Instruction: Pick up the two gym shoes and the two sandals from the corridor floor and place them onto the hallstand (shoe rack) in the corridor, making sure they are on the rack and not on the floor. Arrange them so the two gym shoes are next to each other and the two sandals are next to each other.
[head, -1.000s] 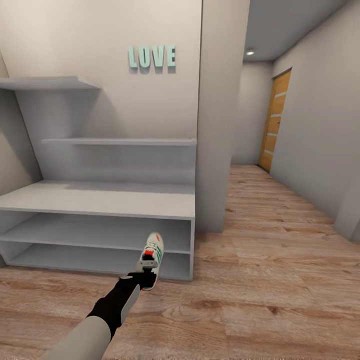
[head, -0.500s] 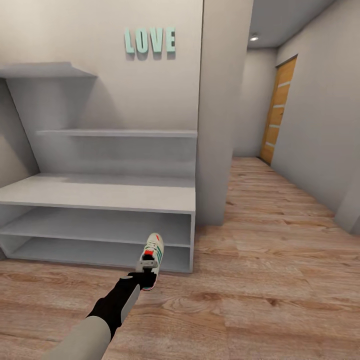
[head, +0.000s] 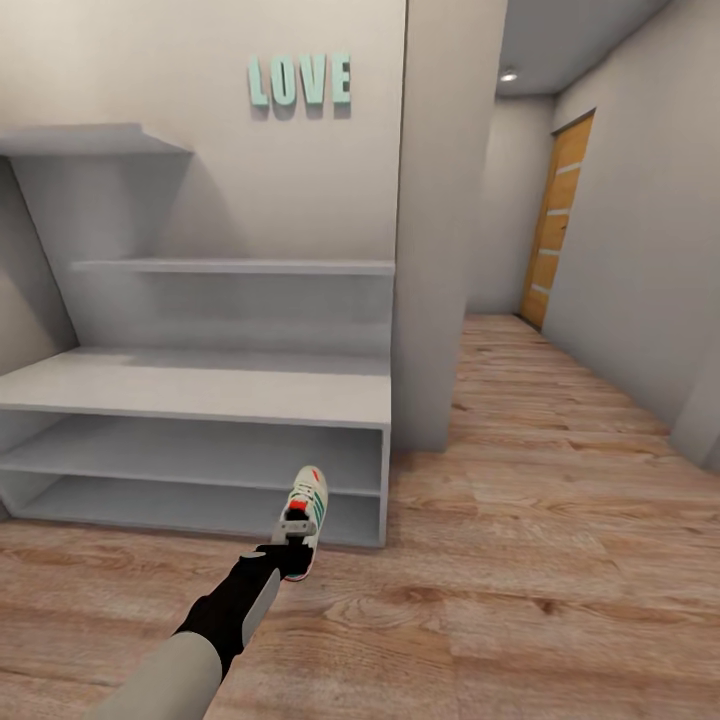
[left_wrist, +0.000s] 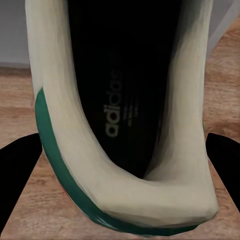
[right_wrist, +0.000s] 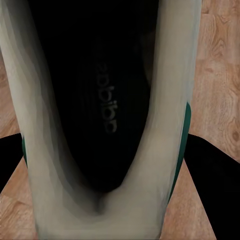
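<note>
Gym shoe, first of pair (head: 304, 505): cream-white with green stripes and red-orange patch, carried at the end of the left gripper (head: 292, 545), hanging in front of the near right corner of the hallstand (head: 200, 400), above the corridor floor (head: 520, 560) and apart from it. Left wrist view: collar and dark insole of this shoe (left_wrist: 125, 125) sit between the two black fingers (left_wrist: 20, 170), which stand close against either side of the heel, so the claw is closed down onto the shoe. Gym shoe, second of pair (right_wrist: 100, 125): seen in the right wrist view, its opening likewise bracketed by black fingers (right_wrist: 210, 175) pressed to its sides over wood planks; right claw judged closed on it as well. Hallstand: pale bench top and two low open shelves, all bare in the head view; stepped wall shelves above, teal LOVE lettering (head: 300, 82) on the wall. Sandals: not placed on the rack. Handling note: lift the left shoe clear of the bench edge before moving it in, set it sole-down well back from the front lip, and leave bare room just beside it for its partner so the pair ends side by side; release only once the sole rests flat.
</note>
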